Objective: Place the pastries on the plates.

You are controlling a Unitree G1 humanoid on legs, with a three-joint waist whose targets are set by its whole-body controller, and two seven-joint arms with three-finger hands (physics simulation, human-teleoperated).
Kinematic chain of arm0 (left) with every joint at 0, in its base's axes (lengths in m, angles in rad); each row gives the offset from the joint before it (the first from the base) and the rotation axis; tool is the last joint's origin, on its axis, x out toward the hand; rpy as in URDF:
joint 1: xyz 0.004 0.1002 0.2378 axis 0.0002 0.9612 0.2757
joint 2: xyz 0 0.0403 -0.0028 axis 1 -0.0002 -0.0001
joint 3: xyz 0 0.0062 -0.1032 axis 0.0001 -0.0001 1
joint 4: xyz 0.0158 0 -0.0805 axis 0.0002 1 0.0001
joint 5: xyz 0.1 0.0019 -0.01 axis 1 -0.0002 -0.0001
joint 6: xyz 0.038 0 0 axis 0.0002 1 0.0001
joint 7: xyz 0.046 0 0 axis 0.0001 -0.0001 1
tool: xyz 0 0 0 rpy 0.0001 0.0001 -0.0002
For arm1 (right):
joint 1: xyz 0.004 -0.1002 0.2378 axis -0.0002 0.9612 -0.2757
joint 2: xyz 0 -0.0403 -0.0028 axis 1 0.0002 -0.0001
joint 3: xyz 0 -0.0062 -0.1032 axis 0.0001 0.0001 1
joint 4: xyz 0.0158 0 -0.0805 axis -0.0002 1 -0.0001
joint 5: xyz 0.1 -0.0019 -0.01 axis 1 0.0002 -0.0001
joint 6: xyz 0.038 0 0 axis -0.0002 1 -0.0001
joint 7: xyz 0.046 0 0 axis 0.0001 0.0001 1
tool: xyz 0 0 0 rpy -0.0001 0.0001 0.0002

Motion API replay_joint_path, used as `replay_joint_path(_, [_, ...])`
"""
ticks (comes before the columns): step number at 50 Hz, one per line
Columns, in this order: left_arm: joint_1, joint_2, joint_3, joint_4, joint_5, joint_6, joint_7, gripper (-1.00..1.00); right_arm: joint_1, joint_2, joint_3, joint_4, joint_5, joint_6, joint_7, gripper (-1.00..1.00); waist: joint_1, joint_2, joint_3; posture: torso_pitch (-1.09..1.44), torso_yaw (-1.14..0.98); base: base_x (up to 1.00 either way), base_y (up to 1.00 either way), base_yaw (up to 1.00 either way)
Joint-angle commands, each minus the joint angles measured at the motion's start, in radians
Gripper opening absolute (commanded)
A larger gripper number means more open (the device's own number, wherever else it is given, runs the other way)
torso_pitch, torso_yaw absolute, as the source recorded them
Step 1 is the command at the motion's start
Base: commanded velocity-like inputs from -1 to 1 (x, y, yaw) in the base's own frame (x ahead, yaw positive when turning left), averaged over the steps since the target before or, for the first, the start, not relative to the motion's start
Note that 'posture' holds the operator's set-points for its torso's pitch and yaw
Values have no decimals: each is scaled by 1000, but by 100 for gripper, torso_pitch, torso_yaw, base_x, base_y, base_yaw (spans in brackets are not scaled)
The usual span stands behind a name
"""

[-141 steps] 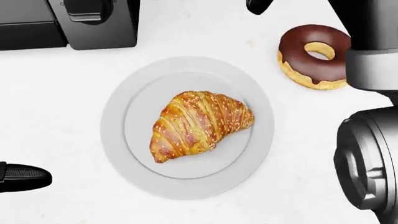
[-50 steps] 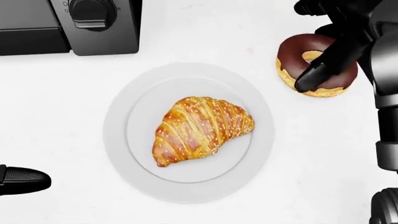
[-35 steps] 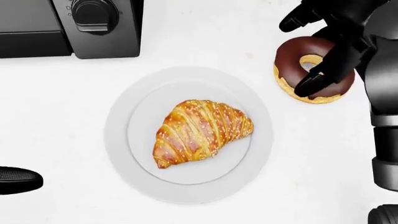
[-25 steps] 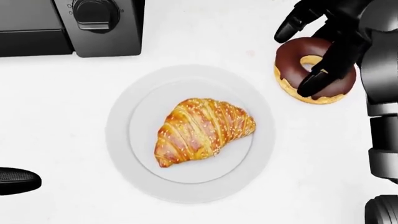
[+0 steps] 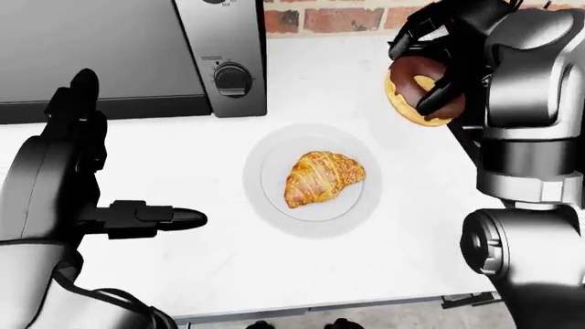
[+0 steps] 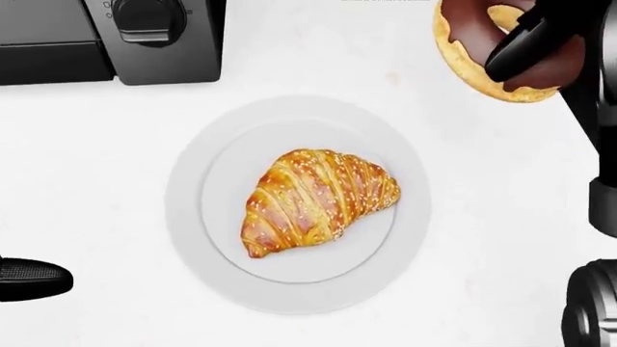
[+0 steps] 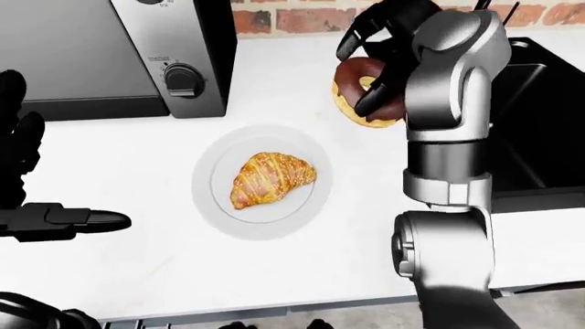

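Note:
A golden croissant (image 6: pixel 318 201) lies in the middle of a white plate (image 6: pixel 188 217) on the white counter. A chocolate-glazed donut (image 6: pixel 461 50) hangs above the counter, up and to the right of the plate in the head view. My right hand (image 5: pixel 428 67) is shut on the donut, one dark finger across its glaze and others over its top edge. My left hand (image 5: pixel 137 147) stands open to the left of the plate, thumb pointing at it, holding nothing. I see only this one plate.
A dark toaster oven (image 5: pixel 118 55) with a round knob (image 5: pixel 232 79) stands at the upper left, against a brick wall. A black sink (image 7: pixel 540 103) lies right of my right arm. The counter's near edge (image 5: pixel 320 307) runs along the bottom.
My right hand came down over the donut, closed on it and raised it off the counter toward the head view's top. The croissant, plate and left hand stayed put.

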Motion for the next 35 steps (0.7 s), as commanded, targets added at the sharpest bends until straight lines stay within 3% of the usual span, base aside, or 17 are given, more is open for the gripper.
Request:
replay_joint_path(1, [-16,20,0,-13,-12,-2,23,100,-27,-3,-13,-58,32,40,-53,-100,0,-1,-30,23,0,0,0,0])
replay_joint_path(10, [-6,14,-7,-13,-47,-5,59,100,28,86,-25,-263,164,242,-253,-100,2,0,-33,23,0,0,0,0])
replay_joint_path(17, [-19,32,-12,-13,-51,18,69,100,-38,107,-47,-366,301,472,-468,-100,7,4,-29,23,0,0,0,0])
replay_joint_path(21, [-24,45,-22,-13,-53,37,74,100,-65,114,-83,-374,406,524,-607,-100,9,3,-32,21,0,0,0,0])
replay_joint_path(22, [-25,48,-23,-13,-52,40,74,100,-59,104,-75,-380,434,531,-622,-100,9,3,-34,20,0,0,0,0])
replay_joint_path(23, [-27,52,-24,-13,-52,44,73,100,-65,118,-106,-388,467,530,-672,-100,10,2,-37,20,0,0,0,0])
replay_joint_path(24, [-28,53,-24,-13,-53,47,75,100,-59,101,-93,-392,495,534,-686,-100,10,2,-41,19,0,0,0,0])
replay_joint_path(25, [-25,53,-26,-13,-56,47,79,100,-64,112,-116,-401,530,527,-729,-100,10,0,-45,18,0,0,0,0])
replay_joint_path(30, [-29,80,-48,-13,-72,78,98,100,-95,80,-99,-406,655,555,-841,-100,10,1,-69,13,0,0,0,0])
replay_joint_path(35, [-24,77,-53,-13,-81,79,110,100,-58,75,-95,-471,744,578,-917,-100,11,0,-94,8,0,0,0,0])
